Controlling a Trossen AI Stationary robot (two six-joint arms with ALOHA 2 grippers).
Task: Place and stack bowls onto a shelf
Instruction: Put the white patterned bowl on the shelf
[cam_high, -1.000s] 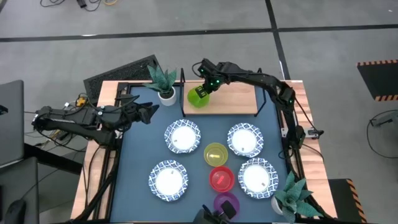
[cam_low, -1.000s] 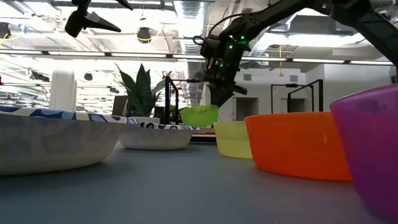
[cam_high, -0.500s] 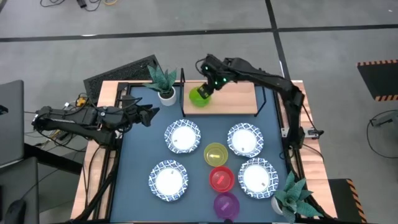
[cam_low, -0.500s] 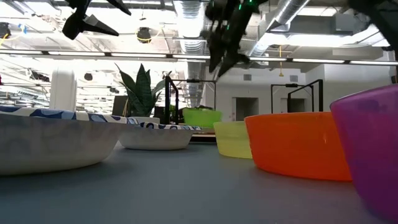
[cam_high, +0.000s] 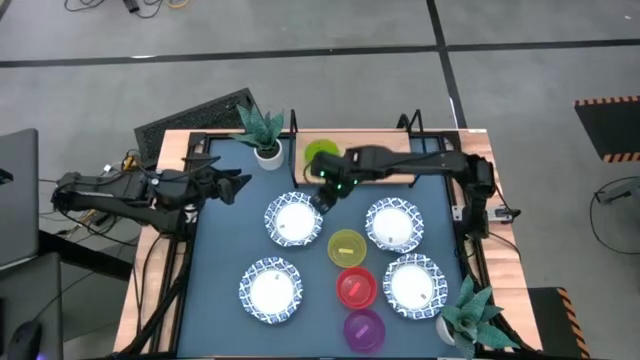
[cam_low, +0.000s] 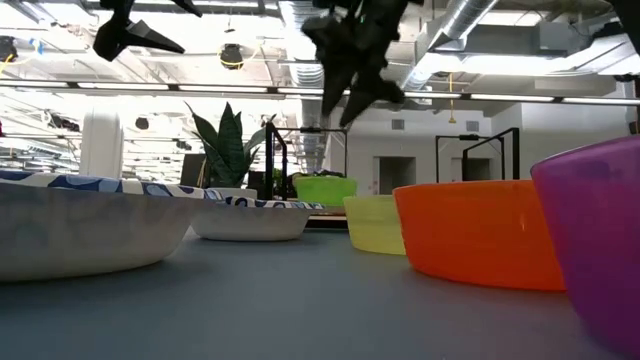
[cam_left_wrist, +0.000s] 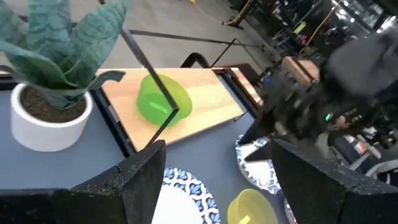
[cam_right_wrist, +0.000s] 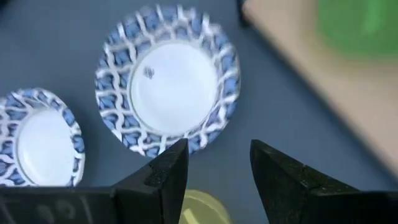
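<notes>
1. At the far left of the table, the left gripper (cam_high: 232, 183) hovers above the blue tabletop (cam_high: 225, 240). Its fingers are spread wide apart and hold nothing. It seems to be waiting, parked clear of the other arm.

2. Just right of it, near the back edge, a potted plant (cam_high: 263, 130) in a white pot stands beside the shelf.

3. The shelf (cam_high: 385, 160), a light wooden plank on a thin black frame, runs along the back of the table. A green bowl (cam_high: 321, 155) sits upright at its left end, likely put there to leave the rest of the plank free.

4. The right gripper (cam_high: 322, 195) hangs over the tabletop between the shelf and the nearest patterned bowl. Its fingers are parted with nothing between them. It appears to be positioned to fetch another bowl.

5. Four wide white bowls with blue patterned rims rest apart on the tabletop: back left (cam_high: 293, 220), front left (cam_high: 270, 290), back right (cam_high: 393, 224) and front right (cam_high: 414, 284).

6. Between them, a yellow bowl (cam_high: 347, 246), a red bowl (cam_high: 355, 287) and a purple bowl (cam_high: 364, 329) form a line towards the front. None is stacked yet, so most of the task remains.

7. A second plant (cam_high: 470, 315) stands at the front right corner.
</notes>
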